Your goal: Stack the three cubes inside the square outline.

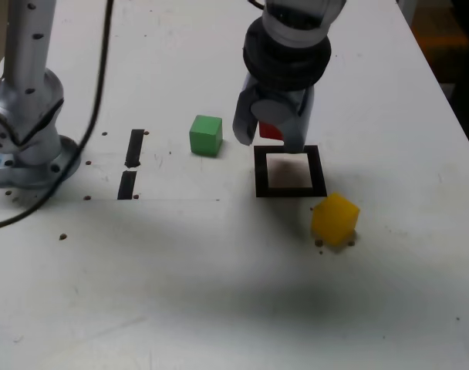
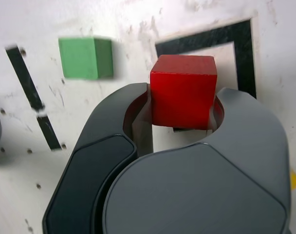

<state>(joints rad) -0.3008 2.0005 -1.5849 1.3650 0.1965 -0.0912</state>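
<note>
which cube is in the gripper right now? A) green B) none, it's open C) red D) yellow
C: the wrist view shows the gripper shut on the red cube, just short of the square outline, while the green cube and yellow cube sit free on the table.

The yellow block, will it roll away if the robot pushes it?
Probably not. The yellow block has flat faces and square corners, so it would likely slide on the white table, maybe turning a bit. It looks solid and stiff, like the red block that keeps its shape in the gripper.
</note>
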